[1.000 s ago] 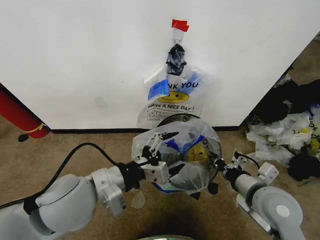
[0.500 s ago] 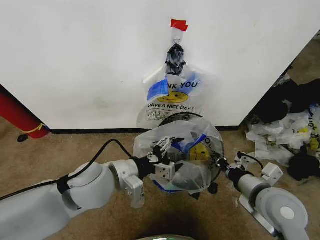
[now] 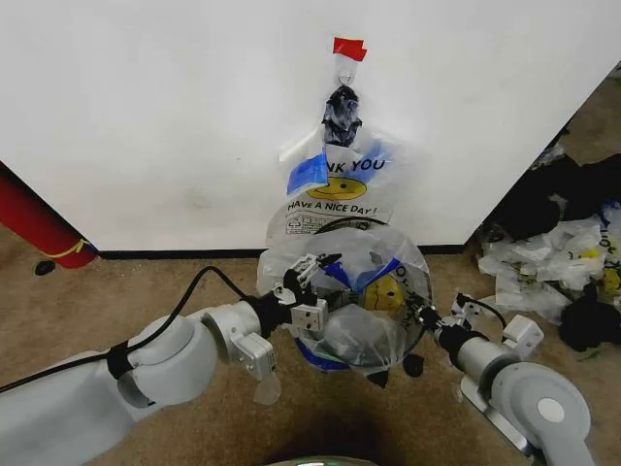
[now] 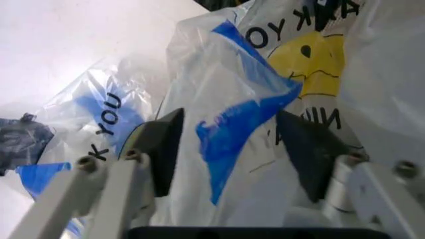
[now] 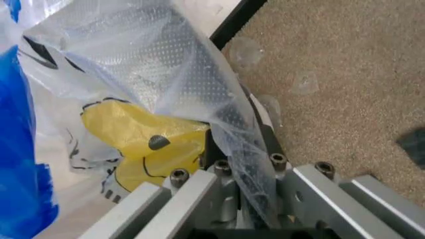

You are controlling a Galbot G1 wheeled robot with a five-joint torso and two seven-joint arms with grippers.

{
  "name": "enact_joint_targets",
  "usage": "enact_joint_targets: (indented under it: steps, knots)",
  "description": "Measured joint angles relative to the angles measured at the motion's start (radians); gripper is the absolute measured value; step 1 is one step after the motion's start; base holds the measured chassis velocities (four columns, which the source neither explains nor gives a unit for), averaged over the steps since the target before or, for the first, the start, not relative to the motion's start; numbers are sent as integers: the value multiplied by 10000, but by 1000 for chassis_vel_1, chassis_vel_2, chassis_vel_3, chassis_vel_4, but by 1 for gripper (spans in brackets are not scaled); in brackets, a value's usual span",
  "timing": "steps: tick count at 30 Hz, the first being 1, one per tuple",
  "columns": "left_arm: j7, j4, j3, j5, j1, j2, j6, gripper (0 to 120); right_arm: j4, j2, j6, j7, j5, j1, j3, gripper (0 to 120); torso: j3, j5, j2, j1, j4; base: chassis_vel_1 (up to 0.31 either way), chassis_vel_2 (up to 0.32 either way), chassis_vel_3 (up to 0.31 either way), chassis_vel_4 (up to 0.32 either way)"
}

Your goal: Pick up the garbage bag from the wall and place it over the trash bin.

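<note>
One garbage bag (image 3: 338,189) with the yellow smiley hangs on the white wall (image 3: 146,116) under a black knotted wad. A second smiley garbage bag (image 3: 374,291) lies bunched over the trash bin (image 3: 424,291), whose dark rim shows at the right. At the bin's left side my left gripper (image 3: 312,275) is open, with a blue-taped fold of bag (image 4: 232,114) between its spread fingers (image 4: 162,144). My right gripper (image 3: 419,313) is at the bin's right rim, shut on the thin bag film (image 5: 219,114).
A red cylinder (image 3: 34,223) leans at the far left by the baseboard. A heap of white and black bags (image 3: 553,262) lies on the carpet at the right. Red tape (image 3: 347,47) marks the hook above the hanging bag. Open carpet lies left of the bin.
My left gripper moved down and sideways into the bag over the bin. The bag's folds shifted with it. The right gripper has kept its hold at the rim.
</note>
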Motion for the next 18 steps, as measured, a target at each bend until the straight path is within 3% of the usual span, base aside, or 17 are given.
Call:
enact_joint_targets:
  steps: [4,15,18]
  knots:
    - [60,15,62,7,-84,-68,186,37,35,-6,3,-45,-20,-60,18,0,0,0,0,-1,0,0,0,0,0]
    - [412,75,369,230,-393,-281,610,36,302,58,23,-75,-123,-266,83,0,0,0,0,-1,0,0,0,0,0]
    - [307,56,369,228,-380,-310,634,25,322,69,24,-86,-165,-315,85,0,0,0,0,-1,-2,0,0,0,0]
